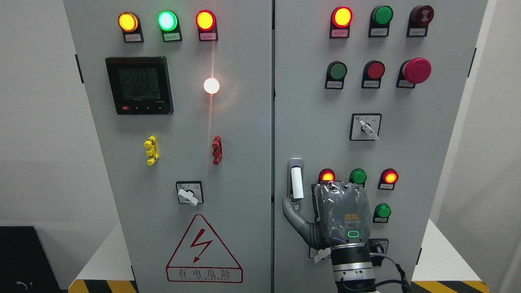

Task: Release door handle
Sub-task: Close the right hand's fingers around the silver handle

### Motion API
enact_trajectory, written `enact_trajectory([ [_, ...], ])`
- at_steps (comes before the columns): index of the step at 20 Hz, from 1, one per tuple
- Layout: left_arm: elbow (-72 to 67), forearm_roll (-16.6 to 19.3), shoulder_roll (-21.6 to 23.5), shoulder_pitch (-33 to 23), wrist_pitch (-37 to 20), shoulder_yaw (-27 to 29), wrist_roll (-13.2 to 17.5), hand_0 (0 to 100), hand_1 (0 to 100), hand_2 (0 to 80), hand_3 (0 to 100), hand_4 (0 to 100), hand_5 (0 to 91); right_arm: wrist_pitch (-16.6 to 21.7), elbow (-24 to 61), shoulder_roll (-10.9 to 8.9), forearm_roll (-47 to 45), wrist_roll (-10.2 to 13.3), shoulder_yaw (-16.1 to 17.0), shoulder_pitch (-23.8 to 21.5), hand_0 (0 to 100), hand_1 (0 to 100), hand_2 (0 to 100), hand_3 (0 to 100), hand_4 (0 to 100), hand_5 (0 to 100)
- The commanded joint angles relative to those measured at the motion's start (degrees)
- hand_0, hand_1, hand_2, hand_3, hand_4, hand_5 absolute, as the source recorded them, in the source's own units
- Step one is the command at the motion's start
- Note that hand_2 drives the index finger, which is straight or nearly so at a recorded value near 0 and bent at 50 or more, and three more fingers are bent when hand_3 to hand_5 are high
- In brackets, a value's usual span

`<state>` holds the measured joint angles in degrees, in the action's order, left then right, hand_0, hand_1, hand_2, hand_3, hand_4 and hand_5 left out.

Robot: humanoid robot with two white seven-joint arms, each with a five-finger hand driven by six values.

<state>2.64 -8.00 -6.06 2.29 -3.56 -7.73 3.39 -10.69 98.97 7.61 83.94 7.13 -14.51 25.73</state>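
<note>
The white lever door handle (pixel 296 182) stands upright in its silver recess on the left edge of the right cabinet door (pixel 407 154). My right hand (pixel 325 203), grey and wrapped in clear film, comes up from the bottom edge and hovers just right of the handle, its back facing the camera. Its thumb (pixel 294 212) stretches left, with the tip just under the lever's lower end. The lever itself is uncovered and not clasped, and the hand is open. The left arm does not show.
Indicator lamps (pixel 358 176) and a green button (pixel 382 211) sit close around the hand. A rotary switch (pixel 366 127) is above it, with a red mushroom stop button (pixel 416 70) higher up. The left door (pixel 183 244) carries a meter, lamps and a switch.
</note>
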Motion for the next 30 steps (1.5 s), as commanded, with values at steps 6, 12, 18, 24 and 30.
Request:
enact_trajectory([
  [6, 0.0, 0.0, 0.0, 0.0, 0.0, 0.0, 0.0, 12, 56, 0.0, 0, 0, 0.0, -1.1, -1.2, 0.03, 0.0, -0.4, 0.4, 1.3, 26, 20, 100, 100, 100, 100],
  [12, 0.0, 0.0, 0.0, 0.0, 0.0, 0.0, 0.0, 12, 56, 0.0, 0, 0, 0.0, -1.1, -1.1, 0.12, -0.1, -0.4, 0.4, 1.1, 28, 20, 100, 100, 100, 100],
  [18, 0.0, 0.0, 0.0, 0.0, 0.0, 0.0, 0.0, 12, 56, 0.0, 0, 0, 0.0, -1.2, -1.1, 0.12, -0.1, -0.3, 0.4, 1.0, 30, 20, 100, 100, 100, 100],
  [24, 0.0, 0.0, 0.0, 0.0, 0.0, 0.0, 0.0, 12, 56, 0.0, 0, 0, 0.0, -1.3, -1.0, 0.21, -0.2, -0.3, 0.4, 0.9, 34, 19, 100, 100, 100, 100],
  [30, 0.0, 0.0, 0.0, 0.0, 0.0, 0.0, 0.0, 12, 56, 0.0, 0, 0, 0.0, -1.3, -0.8, 0.65, -0.2, -0.2, 0.4, 0.7, 37, 19, 100, 100, 100, 100],
])
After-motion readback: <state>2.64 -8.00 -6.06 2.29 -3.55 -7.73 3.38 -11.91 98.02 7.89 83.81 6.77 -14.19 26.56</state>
